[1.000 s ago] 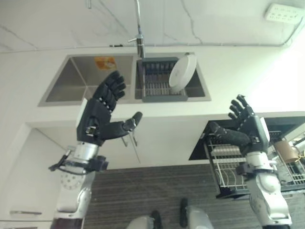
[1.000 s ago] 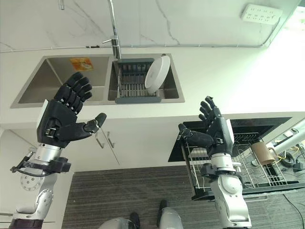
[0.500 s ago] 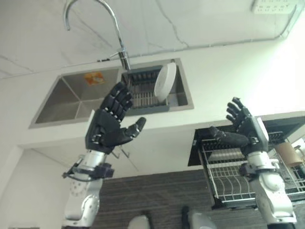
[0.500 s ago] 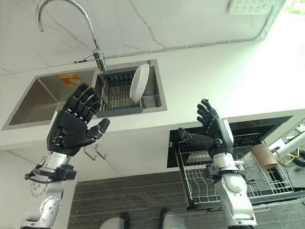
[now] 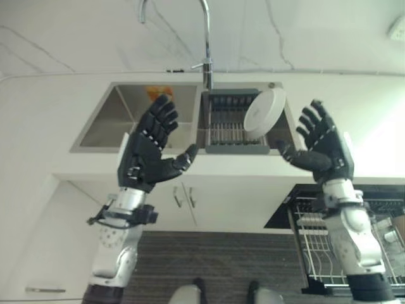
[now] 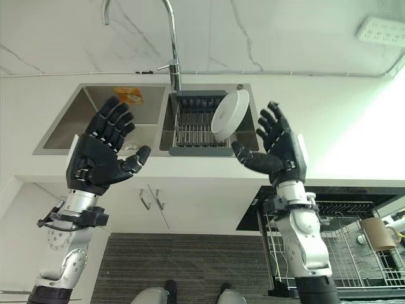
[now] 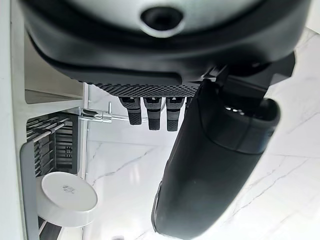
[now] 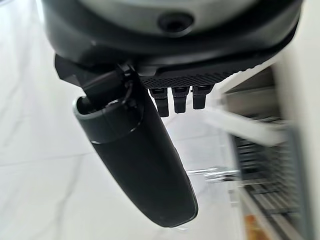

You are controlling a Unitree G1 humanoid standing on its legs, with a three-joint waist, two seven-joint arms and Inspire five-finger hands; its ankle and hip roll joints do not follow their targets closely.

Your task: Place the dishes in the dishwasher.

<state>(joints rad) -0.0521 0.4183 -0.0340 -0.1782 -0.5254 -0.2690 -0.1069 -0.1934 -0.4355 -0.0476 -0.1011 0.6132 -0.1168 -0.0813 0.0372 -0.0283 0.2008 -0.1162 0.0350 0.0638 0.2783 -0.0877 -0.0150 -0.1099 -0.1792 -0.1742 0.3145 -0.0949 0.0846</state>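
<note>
plate (image 6: pixel 229 113): leaning on edge in drying rack (image 6: pixel 193 125), right sink basin, tilted
r. hand (image 6: pixel 278 147): nearer, just beside plate, fingers spread, empty
l. hand (image 6: pixel 98 155): over left basin, fingers spread, empty
dishwasher rack (image 6: pixel 342 253): pulled out, low right

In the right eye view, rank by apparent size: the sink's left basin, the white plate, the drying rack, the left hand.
Largest to smallest:
1. left basin
2. drying rack; the left hand looks similar, but it is nearer the camera, so unsure
3. white plate

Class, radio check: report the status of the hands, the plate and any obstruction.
Left hand open, empty. Right hand open, empty, near the plate. White plate leans in the sink rack, untouched. Dishwasher rack pulled out; tap over the sink.
</note>
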